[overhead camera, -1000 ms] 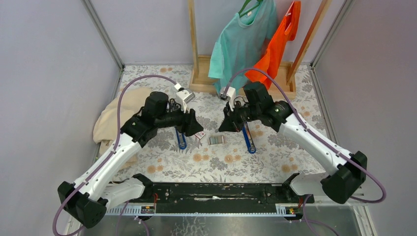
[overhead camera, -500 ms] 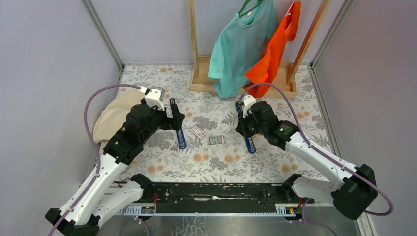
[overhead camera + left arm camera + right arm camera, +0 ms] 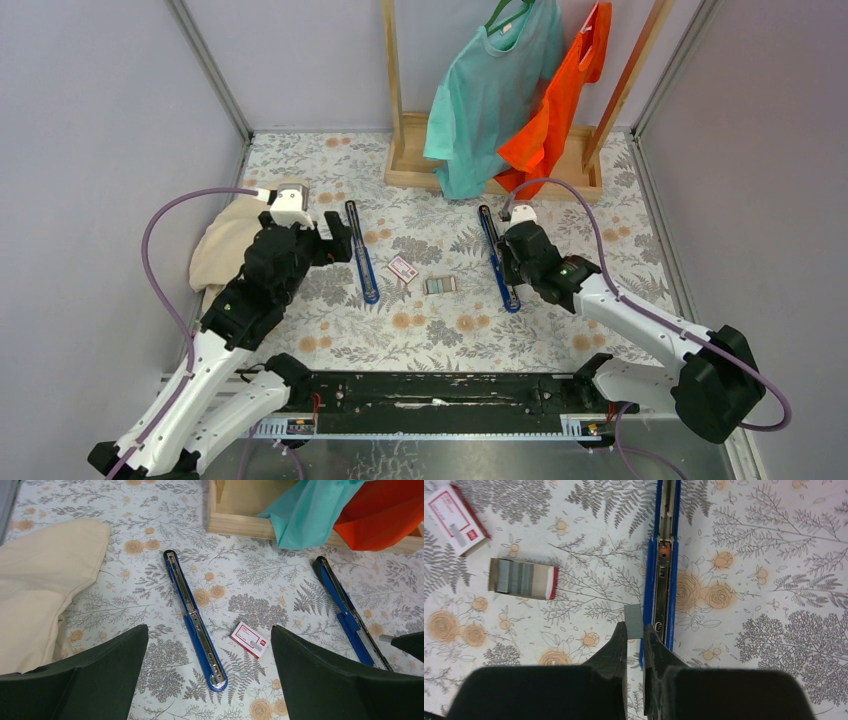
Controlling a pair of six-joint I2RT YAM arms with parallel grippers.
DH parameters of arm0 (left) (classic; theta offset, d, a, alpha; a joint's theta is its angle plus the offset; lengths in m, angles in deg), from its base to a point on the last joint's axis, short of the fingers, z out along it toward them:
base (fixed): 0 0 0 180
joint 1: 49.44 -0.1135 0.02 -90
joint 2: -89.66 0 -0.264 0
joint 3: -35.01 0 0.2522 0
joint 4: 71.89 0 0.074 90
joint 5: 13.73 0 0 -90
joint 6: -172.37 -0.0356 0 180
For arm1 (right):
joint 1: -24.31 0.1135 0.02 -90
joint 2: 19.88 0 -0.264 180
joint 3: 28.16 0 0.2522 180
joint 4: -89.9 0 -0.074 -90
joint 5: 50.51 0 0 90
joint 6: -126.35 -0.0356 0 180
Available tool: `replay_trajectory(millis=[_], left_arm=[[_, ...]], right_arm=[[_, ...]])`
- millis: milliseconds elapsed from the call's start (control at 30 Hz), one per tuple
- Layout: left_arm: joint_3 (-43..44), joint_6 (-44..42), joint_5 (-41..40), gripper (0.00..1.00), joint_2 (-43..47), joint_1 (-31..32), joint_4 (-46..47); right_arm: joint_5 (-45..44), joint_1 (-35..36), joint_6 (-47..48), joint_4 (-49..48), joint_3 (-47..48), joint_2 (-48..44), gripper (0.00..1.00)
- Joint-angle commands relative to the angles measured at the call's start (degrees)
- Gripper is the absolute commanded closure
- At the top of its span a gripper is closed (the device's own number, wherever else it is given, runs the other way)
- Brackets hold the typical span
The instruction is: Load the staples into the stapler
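Two blue staplers lie opened flat on the floral table [image 3: 430, 330]: left stapler [image 3: 195, 625], right stapler [image 3: 664, 575]. Right gripper [image 3: 636, 630] is clenched on the grey staples [image 3: 633, 621], lower centre of its wrist frame, just beside the right stapler's left edge. Left gripper [image 3: 208, 632]: jaws released wide, holding nothing.

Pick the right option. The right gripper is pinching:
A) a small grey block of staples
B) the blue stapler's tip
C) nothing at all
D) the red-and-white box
A: in the right wrist view the right gripper is shut on the staples, a small grey block held just left of the opened blue stapler, while the red-and-white box lies apart.
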Motion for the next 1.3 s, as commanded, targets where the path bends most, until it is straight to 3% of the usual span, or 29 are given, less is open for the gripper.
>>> replay_trajectory(millis=[0,1267], left_arm=[[-0.5,1.2,-4.7,0.00,1.7,-0.4,3.5],[-1.2,2.0,-4.2,0.00,2.4,-2.3,4.0]], right_arm=[[-5.4,0.1,-3.2,-3.1,-1.1,1.2,0.98],[-9.7,0.1,-6.3,-2.4,-2.5,9.2,0.98]])
